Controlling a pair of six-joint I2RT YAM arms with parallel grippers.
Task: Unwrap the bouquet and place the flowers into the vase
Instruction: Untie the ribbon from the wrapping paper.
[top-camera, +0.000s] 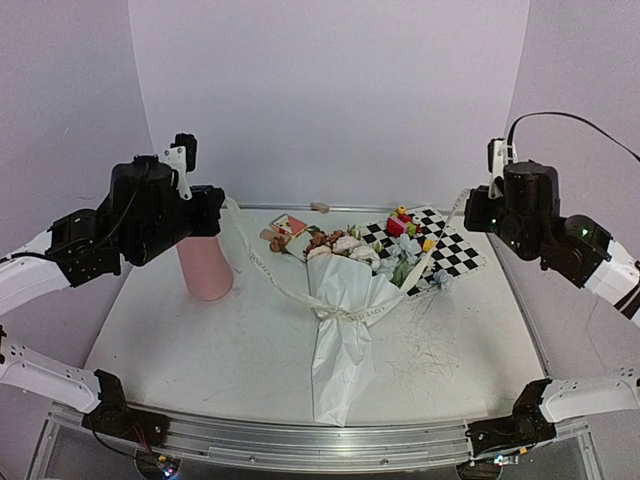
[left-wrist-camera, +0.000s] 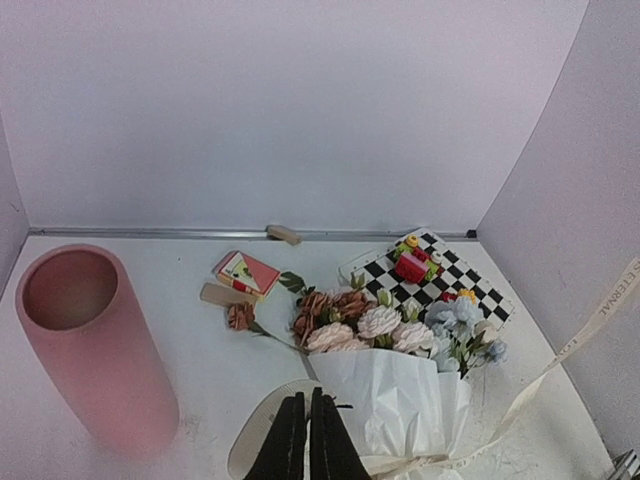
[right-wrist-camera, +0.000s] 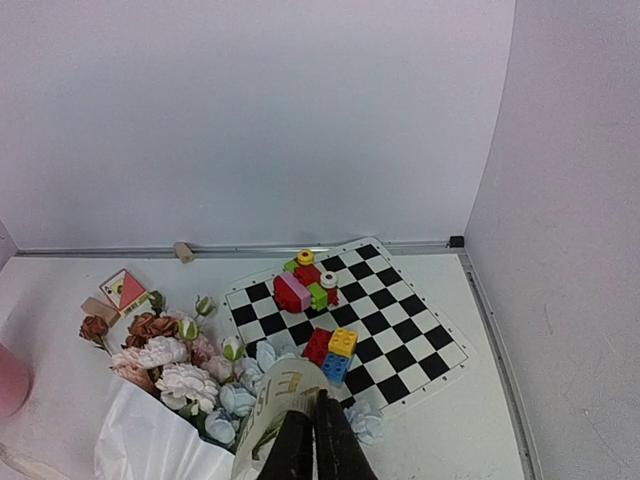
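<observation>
Bouquet (top-camera: 345, 330) lies mid-bench (top-camera: 200, 350): white crinkled paper cone, narrow end toward arms, flowers (top-camera: 345, 245) (pink, white, blue, rust) at far end. Cream ribbon (top-camera: 262, 268) knotted round waist, tails rising to either side. Vase (top-camera: 205, 265) upright left of bouquet, matte pink, apart from it. Checkered mat (top-camera: 455, 250) right rear, blue blooms overlapping its near edge. Toy blocks (top-camera: 402, 222) on mat. Small card (top-camera: 292, 225) beside rust blooms. Left fingers (left-wrist-camera: 292, 440) pressed together, pinching left ribbon tail; right fingers (right-wrist-camera: 295, 445) pinching right tail
</observation>
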